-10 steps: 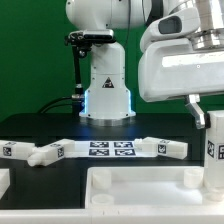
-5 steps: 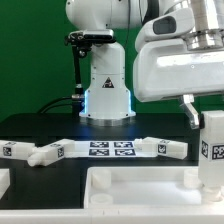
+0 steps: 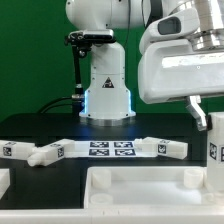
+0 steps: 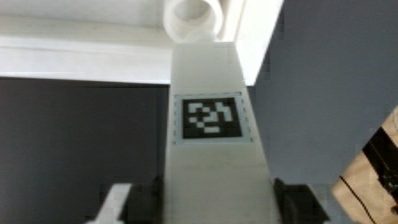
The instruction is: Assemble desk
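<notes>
While two loose legs (image 3: 50, 152) lie at the exterior view's left, the marker board (image 3: 110, 150) and another leg (image 3: 162, 147) follow. The tabletop panel (image 3: 140, 188) lies nearer. Rightmost, the gripper (image 4: 208, 205) clamps an upright leg (image 3: 215, 150) at the panel's end.

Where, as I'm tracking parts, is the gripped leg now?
The leg stands upright at the exterior view's right edge, over the tabletop's right end.

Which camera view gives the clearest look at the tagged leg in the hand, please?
The wrist view: the leg fills the middle of the frame, tag clearly visible, flanked by the hand. The exterior view shows only a strip of it at the exterior view's right edge, upright over the tabletop.
</notes>
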{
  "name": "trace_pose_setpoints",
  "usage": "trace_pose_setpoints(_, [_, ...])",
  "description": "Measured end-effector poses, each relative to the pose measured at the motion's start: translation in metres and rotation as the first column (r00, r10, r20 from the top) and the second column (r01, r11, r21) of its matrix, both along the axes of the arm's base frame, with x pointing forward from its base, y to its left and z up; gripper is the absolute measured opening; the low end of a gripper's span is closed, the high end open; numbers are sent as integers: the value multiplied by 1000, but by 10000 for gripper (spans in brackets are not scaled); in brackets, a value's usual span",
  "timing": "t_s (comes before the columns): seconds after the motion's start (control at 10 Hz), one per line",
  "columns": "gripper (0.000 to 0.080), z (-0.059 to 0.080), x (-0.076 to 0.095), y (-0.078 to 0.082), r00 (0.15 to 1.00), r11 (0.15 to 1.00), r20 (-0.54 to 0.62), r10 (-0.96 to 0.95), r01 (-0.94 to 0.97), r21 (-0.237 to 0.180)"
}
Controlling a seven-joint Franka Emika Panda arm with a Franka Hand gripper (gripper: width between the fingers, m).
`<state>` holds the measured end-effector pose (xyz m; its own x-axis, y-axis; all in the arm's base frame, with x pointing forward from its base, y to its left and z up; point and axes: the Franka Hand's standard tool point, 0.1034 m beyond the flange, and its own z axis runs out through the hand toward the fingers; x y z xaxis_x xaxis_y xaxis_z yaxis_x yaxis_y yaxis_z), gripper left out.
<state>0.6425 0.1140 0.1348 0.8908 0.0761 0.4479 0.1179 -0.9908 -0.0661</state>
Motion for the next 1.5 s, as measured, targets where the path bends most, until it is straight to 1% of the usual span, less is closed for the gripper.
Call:
trace_pose_setpoints(0.2, [284,1,0,1,1000,1000,7,4,-4,-1])
trace_pose_setpoints(0.5, [284,5,-7,0,1000,1000,-5,4,-4,-2])
trace_pose_setpoints(0.9, [284,0,-8,-4,1000,1000,-12,-2,2,-4])
trace_pose_setpoints(1.2, [284,0,-11,-5,999,1000,-38,-6,6,-1])
trace_pose_setpoints(1.5, [284,0,-11,-5,999,1000,-39,-5,5,-2])
